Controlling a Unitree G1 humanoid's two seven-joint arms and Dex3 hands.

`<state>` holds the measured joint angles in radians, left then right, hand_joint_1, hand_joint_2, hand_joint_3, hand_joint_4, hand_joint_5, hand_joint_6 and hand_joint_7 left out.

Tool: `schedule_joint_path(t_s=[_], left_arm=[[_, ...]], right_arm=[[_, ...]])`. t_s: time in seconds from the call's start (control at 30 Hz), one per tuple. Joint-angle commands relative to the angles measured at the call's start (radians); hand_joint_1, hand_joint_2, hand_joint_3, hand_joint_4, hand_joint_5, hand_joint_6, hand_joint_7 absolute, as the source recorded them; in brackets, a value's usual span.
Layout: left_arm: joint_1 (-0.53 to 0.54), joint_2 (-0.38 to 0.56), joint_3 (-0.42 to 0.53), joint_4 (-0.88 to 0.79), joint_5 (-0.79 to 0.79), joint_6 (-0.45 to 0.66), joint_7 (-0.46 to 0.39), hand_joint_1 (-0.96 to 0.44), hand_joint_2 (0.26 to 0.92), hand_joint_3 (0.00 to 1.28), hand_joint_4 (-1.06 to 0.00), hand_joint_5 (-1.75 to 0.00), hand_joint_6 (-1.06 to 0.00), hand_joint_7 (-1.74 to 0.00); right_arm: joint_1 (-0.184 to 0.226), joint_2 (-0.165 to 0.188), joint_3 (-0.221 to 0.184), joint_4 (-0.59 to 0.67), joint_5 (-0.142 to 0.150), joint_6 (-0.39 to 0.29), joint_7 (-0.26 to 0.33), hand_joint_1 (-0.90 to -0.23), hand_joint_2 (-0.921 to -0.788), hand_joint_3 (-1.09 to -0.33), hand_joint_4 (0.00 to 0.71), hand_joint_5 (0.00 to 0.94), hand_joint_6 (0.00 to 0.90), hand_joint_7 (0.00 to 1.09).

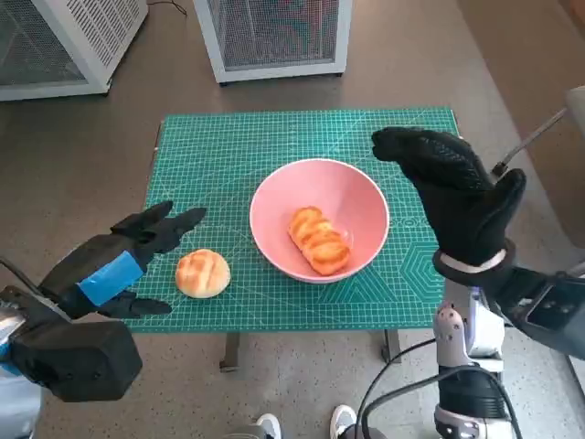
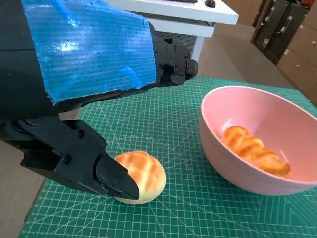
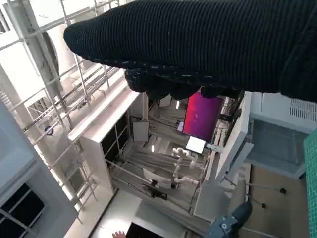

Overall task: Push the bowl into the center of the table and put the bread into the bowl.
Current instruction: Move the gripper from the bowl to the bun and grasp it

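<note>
A pink bowl (image 1: 320,219) (image 2: 257,139) stands near the middle of the green cutting mat (image 1: 228,155), slightly to the right. A long golden bread (image 1: 319,240) (image 2: 255,150) lies inside it. A round bun (image 1: 202,273) (image 2: 142,176) lies on the mat left of the bowl, near the front edge. My left hand (image 1: 123,261) (image 2: 99,99) hovers open just left of the bun, fingers reaching toward it without holding it. My right hand (image 1: 452,197) (image 3: 198,49) is raised beside the bowl's right rim, fingers extended, holding nothing.
The mat covers a small table (image 1: 157,137) on a brown floor. White cabinets with mesh fronts (image 1: 274,37) stand beyond the far edge. Cables hang beside the right arm. Shoe tips (image 1: 302,425) show at the front.
</note>
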<state>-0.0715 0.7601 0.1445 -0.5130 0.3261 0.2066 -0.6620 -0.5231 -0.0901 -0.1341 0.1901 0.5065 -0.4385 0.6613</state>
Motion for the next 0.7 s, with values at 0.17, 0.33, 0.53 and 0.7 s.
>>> schedule_joint_path(t_s=[0.17,0.33,0.53,0.7], left_arm=[[0.000,-0.018,-0.082,0.075,0.049,-0.025,0.056,-0.04,0.725,0.00,-0.15,-0.01,-0.25,-0.02],[-0.026,-0.034,-0.138,0.155,0.082,-0.067,0.102,-0.06,0.726,0.00,-0.17,-0.01,-0.26,-0.02],[-0.066,-0.055,-0.198,0.260,0.132,-0.122,0.166,-0.10,0.728,0.00,-0.18,-0.01,-0.28,-0.02],[-0.099,-0.075,-0.244,0.334,0.176,-0.140,0.203,-0.11,0.730,0.00,-0.18,0.00,-0.29,-0.02]], right_arm=[[0.022,-0.003,-0.001,0.005,-0.006,0.015,-0.001,-0.379,-0.908,-0.527,0.546,0.027,0.095,0.88],[0.019,-0.005,-0.002,0.010,-0.006,0.016,0.001,-0.375,-0.905,-0.534,0.545,0.029,0.094,0.89],[0.021,-0.008,-0.001,0.007,-0.008,0.017,0.001,-0.375,-0.901,-0.542,0.544,0.032,0.095,0.88],[0.022,-0.010,-0.002,0.004,-0.008,0.019,0.001,-0.375,-0.898,-0.548,0.543,0.034,0.093,0.89]])
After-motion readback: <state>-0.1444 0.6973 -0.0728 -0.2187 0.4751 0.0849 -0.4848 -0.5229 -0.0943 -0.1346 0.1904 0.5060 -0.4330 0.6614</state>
